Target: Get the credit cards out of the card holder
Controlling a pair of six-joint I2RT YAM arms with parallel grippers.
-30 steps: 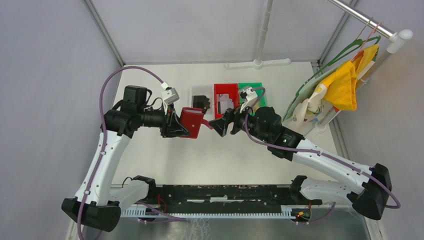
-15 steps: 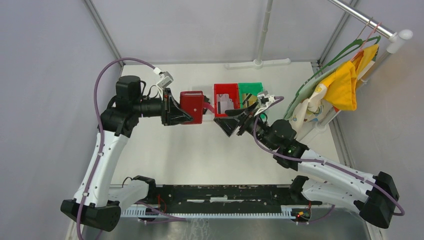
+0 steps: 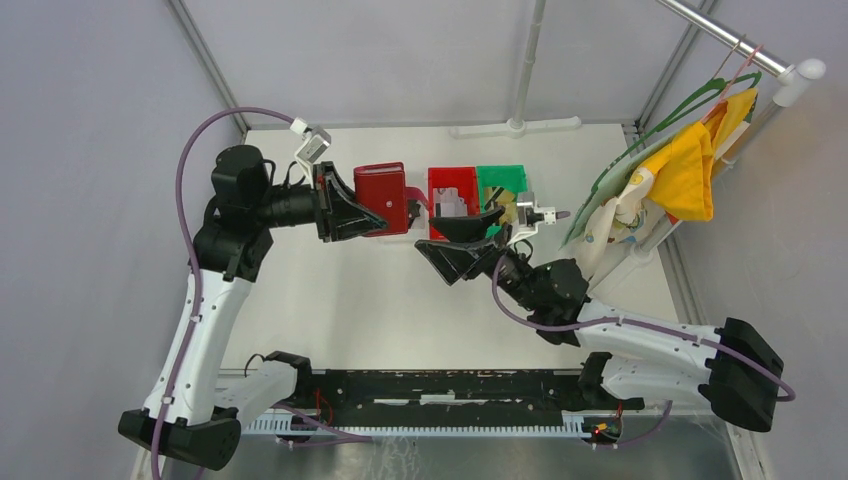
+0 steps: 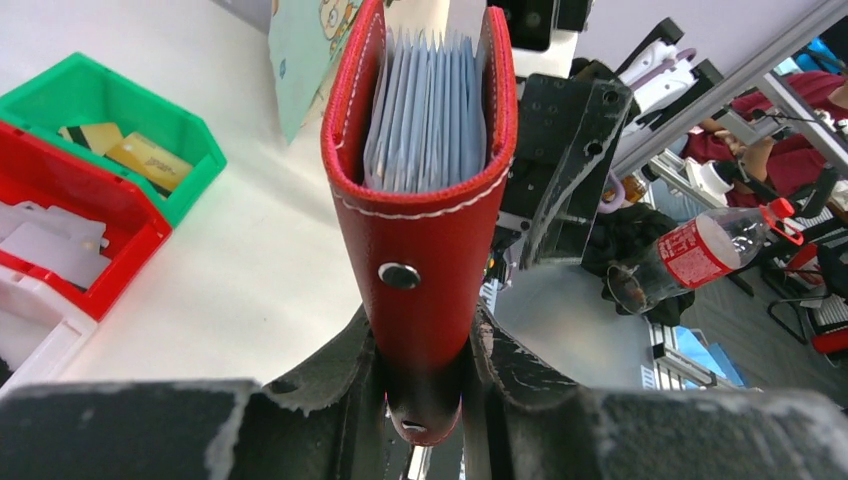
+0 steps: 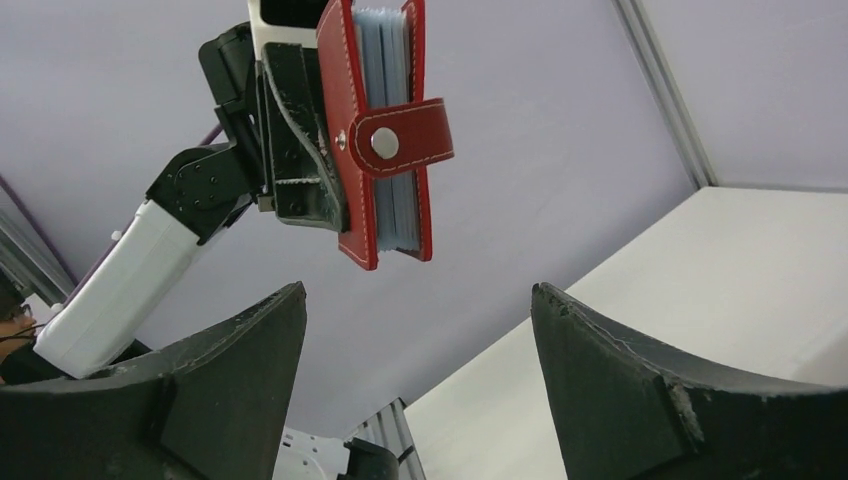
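Observation:
The red card holder (image 3: 385, 198) hangs in the air over the back of the table, with my left gripper (image 3: 352, 212) shut on its lower end (image 4: 425, 340). Pale grey-blue leaves (image 4: 430, 110) fill the card holder (image 4: 425, 230); I cannot tell cards from sleeves there. Its strap tab (image 5: 400, 135) lies across the edge of the card holder (image 5: 385, 140) and sticks out sideways. My right gripper (image 3: 428, 236) stands wide open just right of the holder, pointing at it, with nothing between its fingers (image 5: 417, 295). Tan credit cards (image 4: 150, 160) lie in the green bin (image 4: 190, 130).
A red bin (image 3: 452, 195) with pale cards and a green bin (image 3: 500, 180) stand side by side behind the right gripper. A rack with a yellow cloth (image 3: 690, 165) is at the right. A white pole stand (image 3: 515, 125) is at the back wall.
My left gripper has carried the card holder up and toward the back. The right gripper has drawn back from the strap, risen and turned to face the holder from below.

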